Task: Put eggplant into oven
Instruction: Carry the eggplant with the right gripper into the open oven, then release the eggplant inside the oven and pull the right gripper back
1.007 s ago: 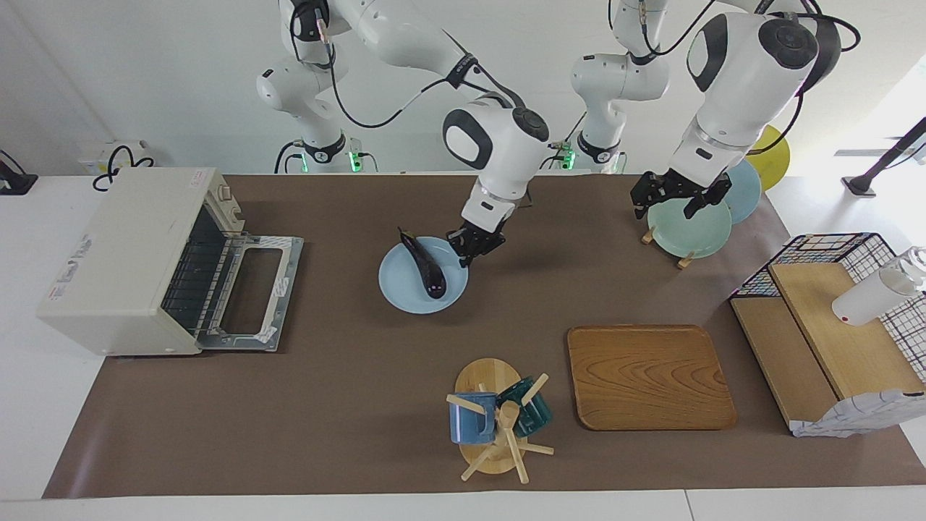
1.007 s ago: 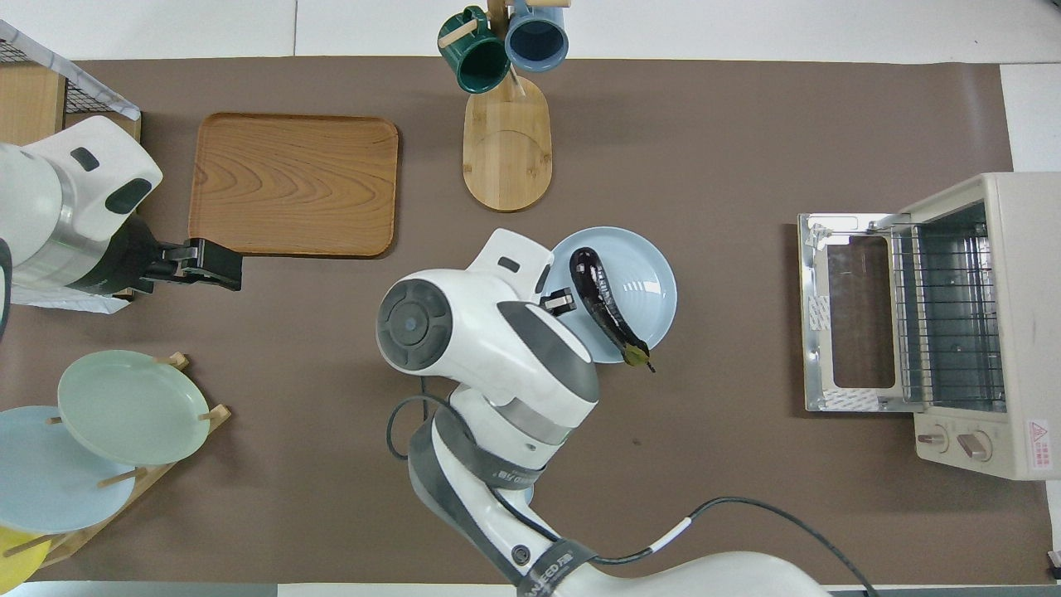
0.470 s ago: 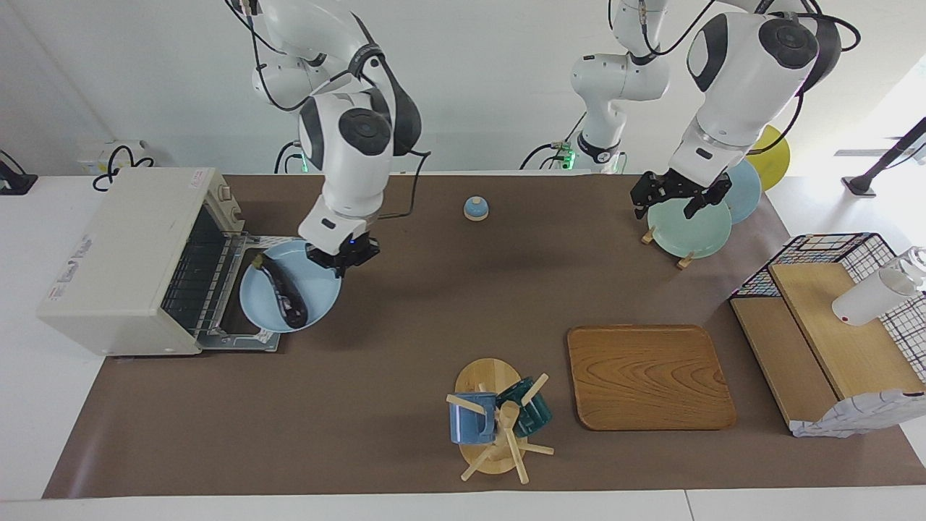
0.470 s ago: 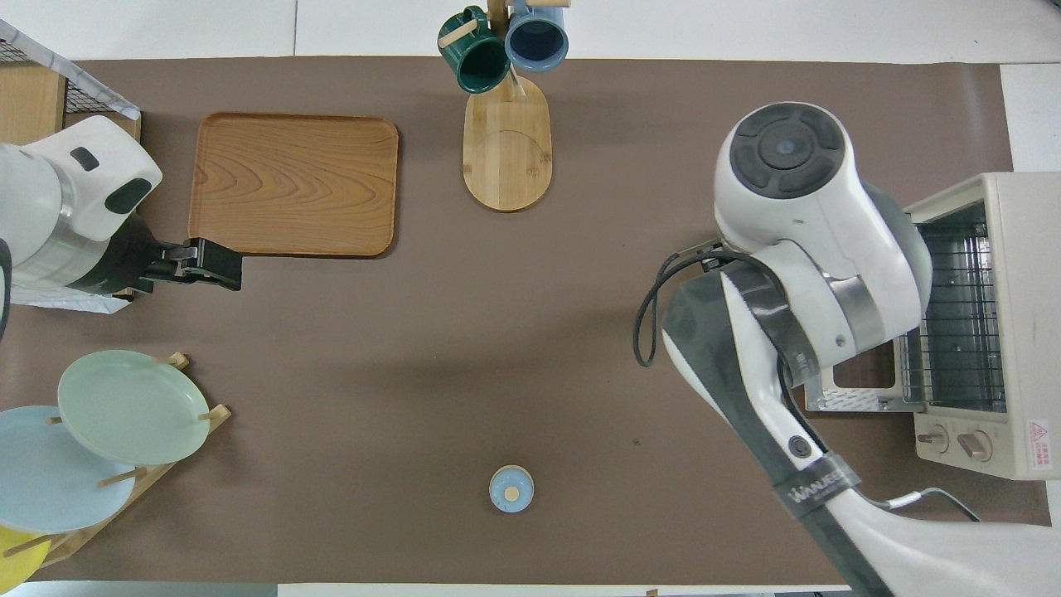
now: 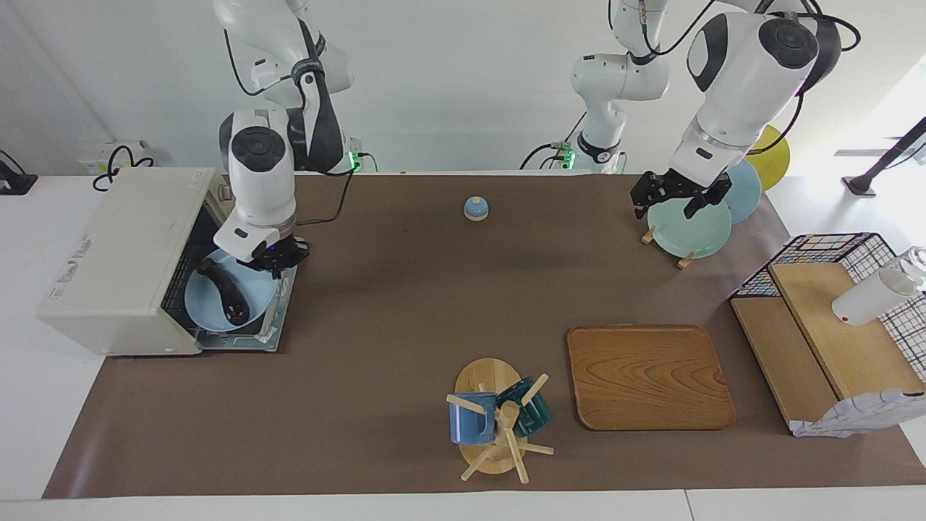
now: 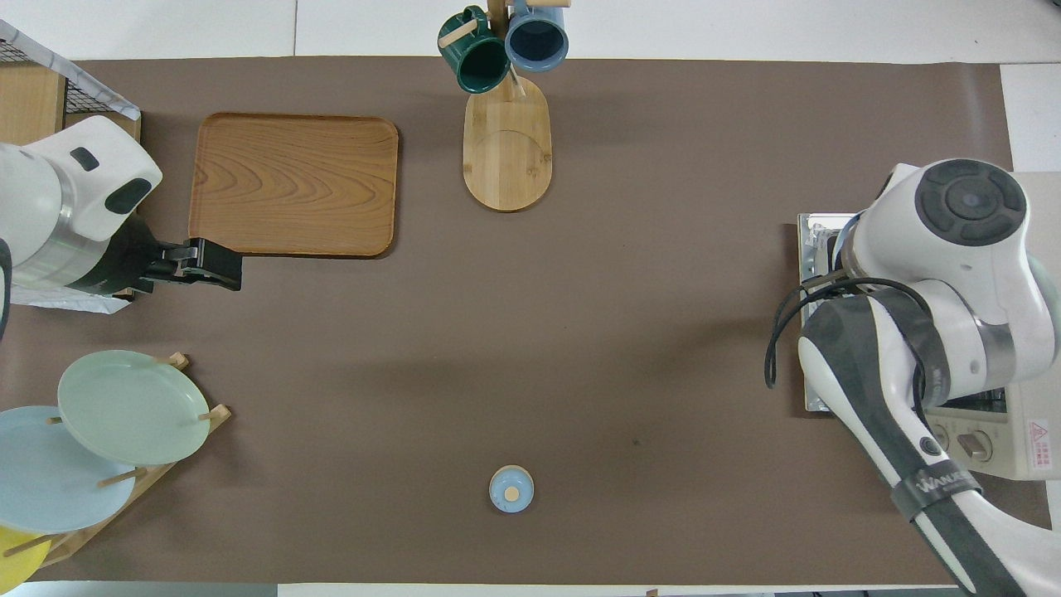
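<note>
Facing view shows the right tool clamped shut on the rim of a pale blue plate, and the eggplant lies on that plate. Taking the oven as the landmark: the plate hangs over the oven's lowered door, its edge at the mouth, with part of it apparently under the roof line; whether it rests on the wire rack I cannot tell. The eggplant sits on the oven side of the tool, its long axis running roughly across the opening rather than pointing into it, so it goes in broadside. What is left looks like a short push deeper into the cavity, with the plate kept level so the glossy vegetable does not roll off.

The right arm is the nearer one by far: it reaches down in front of the oven, wrist bent low, and in the overhead view its body hides plate and eggplant.

The left tool waits well apart from the oven, fingers spread wide and empty, above a green plate in a wooden rack.
</note>
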`<move>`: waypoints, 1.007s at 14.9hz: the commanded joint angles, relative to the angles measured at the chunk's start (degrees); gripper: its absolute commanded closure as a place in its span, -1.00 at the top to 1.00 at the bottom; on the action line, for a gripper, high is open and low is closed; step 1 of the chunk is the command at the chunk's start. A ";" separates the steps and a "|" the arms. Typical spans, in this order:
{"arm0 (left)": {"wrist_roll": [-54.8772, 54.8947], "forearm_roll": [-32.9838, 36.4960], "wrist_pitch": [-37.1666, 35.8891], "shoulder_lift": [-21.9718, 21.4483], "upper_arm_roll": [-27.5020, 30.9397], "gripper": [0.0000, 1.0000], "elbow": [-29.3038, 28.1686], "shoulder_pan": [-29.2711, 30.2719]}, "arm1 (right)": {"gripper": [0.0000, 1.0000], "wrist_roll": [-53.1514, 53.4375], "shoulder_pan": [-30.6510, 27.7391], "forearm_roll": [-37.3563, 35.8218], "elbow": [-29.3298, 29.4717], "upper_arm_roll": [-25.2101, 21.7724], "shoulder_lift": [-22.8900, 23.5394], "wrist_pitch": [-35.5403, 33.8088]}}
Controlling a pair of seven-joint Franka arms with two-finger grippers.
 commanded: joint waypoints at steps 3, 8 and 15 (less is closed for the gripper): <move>0.54 -0.86 -0.79 -0.41 -0.14 1.00 0.61 0.64 | -1.00 -3.68 -5.19 -0.22 -6.22 0.75 -3.99 2.00; 0.54 -0.86 -0.79 -0.41 -0.14 1.00 0.61 0.64 | -1.00 -1.83 -6.06 -0.13 -9.39 0.75 -5.05 3.41; 0.54 -0.86 -0.79 -0.41 -0.14 1.00 0.61 0.64 | -0.88 -1.83 -7.38 0.75 -11.33 0.84 -5.05 5.78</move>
